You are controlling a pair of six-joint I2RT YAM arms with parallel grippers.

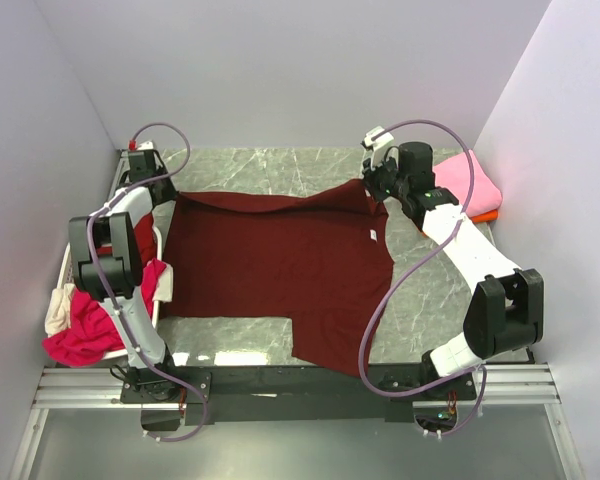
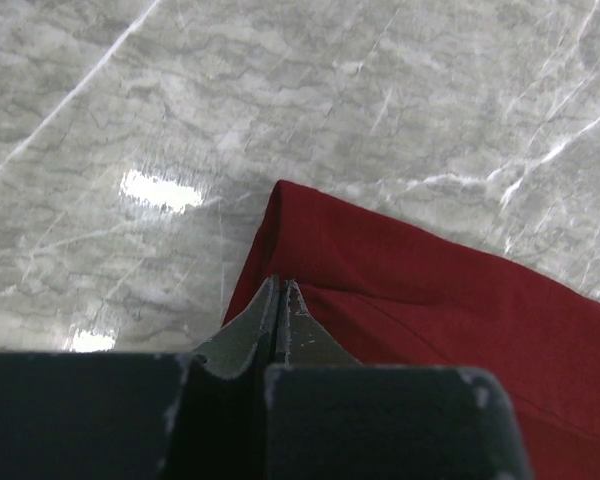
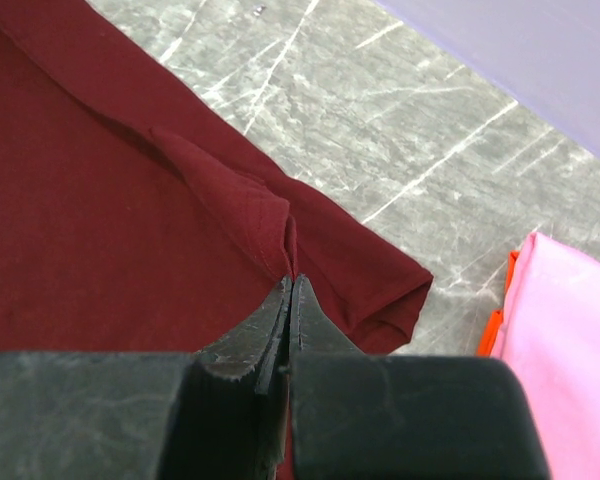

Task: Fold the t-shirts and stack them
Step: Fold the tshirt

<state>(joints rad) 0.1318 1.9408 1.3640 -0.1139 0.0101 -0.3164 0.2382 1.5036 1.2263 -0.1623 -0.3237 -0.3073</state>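
Left pincer [image 2: 280, 288] is fully closed, with the edge of the maroon t-shirt [image 1: 280, 260] running up into its tips at the shirt's far left corner. Right pincer [image 3: 290, 285] is also fully closed. It pinches a raised ridge of the same shirt at the far right corner, and the cloth peaks up into the tips.

The shirt lies spread on the table [image 1: 240, 165] between the two pincers and toward the arm bases. Its far edge is folded over in a loose, wavy line. The near edge is stepped, with a rectangular notch at near left. A small white tag shows on the cloth below the right pincer.

Beyond both pincers there is a bare strip of table up to the back wall [image 1: 280, 70]. Left of the left pincer is bare table with glare spots. Just right of the right pincer is the folded shirt corner, then a narrow gap of table, then a flat folded pink t-shirt [image 3: 570, 350] lying on an orange t-shirt [image 3: 492, 320].

The table is glossy grey marble with white veins. The maroon cloth is matte, a soft knit, with a hemmed edge. The walls are plain lavender.

Behind the left pincer, by the left arm, a white basket [image 1: 64, 268] holds a crumpled magenta t-shirt [image 1: 80, 335] and a cream t-shirt [image 1: 58, 310], both spilling over the rim.
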